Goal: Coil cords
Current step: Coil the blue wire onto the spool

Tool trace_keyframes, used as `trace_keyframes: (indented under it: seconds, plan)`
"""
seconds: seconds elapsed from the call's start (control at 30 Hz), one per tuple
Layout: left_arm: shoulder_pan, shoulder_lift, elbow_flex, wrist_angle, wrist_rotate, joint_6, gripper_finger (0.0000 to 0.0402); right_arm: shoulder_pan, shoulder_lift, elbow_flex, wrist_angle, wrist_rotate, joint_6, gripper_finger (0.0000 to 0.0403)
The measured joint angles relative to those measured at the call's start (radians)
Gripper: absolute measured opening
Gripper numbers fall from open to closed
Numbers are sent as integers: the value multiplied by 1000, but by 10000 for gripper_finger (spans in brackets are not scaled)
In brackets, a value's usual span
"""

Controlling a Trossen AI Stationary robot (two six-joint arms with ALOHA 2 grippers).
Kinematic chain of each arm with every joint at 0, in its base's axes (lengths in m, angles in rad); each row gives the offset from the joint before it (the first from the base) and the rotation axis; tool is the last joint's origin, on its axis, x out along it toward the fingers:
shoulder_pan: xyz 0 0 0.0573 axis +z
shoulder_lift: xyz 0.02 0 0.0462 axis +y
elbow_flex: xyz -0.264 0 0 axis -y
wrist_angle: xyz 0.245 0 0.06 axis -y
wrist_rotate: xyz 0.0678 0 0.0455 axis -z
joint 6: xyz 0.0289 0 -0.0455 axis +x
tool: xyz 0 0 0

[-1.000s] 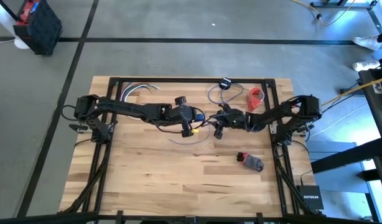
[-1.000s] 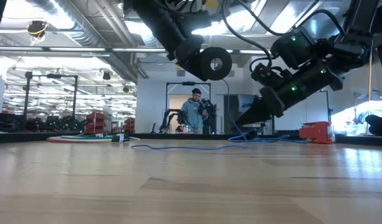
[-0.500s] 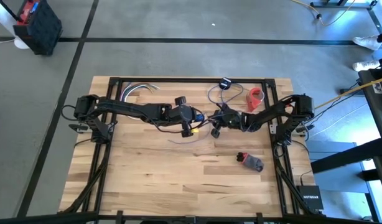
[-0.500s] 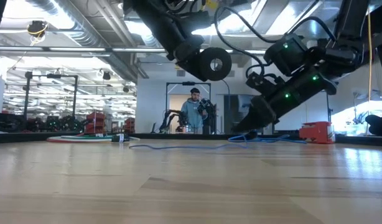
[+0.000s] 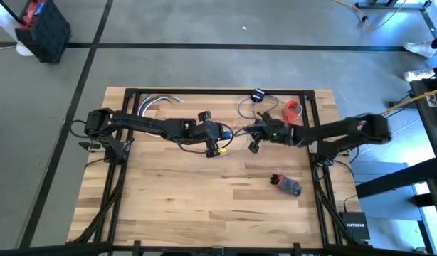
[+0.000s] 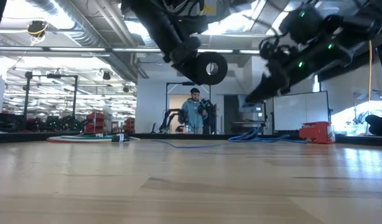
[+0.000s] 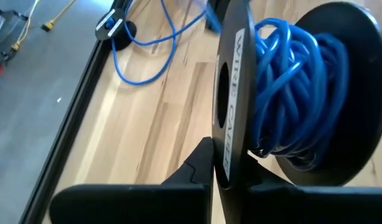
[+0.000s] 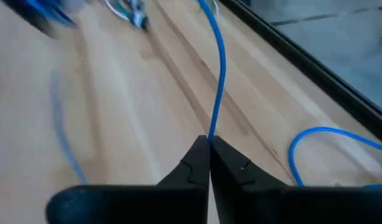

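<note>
- At table centre, left gripper (image 5: 220,134) clamped on the flange of a black spool (image 7: 284,93) wound with blue cord; held off the wood, spool (image 6: 209,67) hangs in the air in low view.
- Right gripper (image 8: 209,144) just beside it, to its right, also raised; fingers pinched tight on a strand of the blue cord (image 8: 217,68), which curves slack away from the tips.
- Rest of the cord (image 5: 248,107) lies in loose loops near the far edge, ending at a small black disc (image 5: 258,94).
- Red object (image 5: 293,110) next to those loops, right side.
- Dark grey and red item (image 5: 287,184) lying alone nearer the front right.
- Bundle of pale cables (image 5: 156,102) at far left edge.
- Person (image 6: 194,112) standing in room beyond the table.
</note>
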Motion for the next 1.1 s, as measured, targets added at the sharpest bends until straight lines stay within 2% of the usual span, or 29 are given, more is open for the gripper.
trace_keyframes:
  seconds: [0.17, 0.37, 0.6, 0.77, 1.1]
  plan:
    - [15, 16, -1, -8, -2, -38, 1, 16, -142, 0, -22, -109, 54, 4]
    - [49, 41, -2, -5, -5, -85, 1, 100, -163, 0, 48, -115, 57, 3]
    - [66, 47, -2, 33, -11, -118, 1, 131, -100, 0, 213, -104, 56, 2]
    - [63, 49, -2, 97, -8, -104, 1, 131, -2, 43, 311, -135, 57, 2]
    - [70, 72, -3, 167, -8, -141, 1, 131, 192, 163, 327, -175, 56, 1]
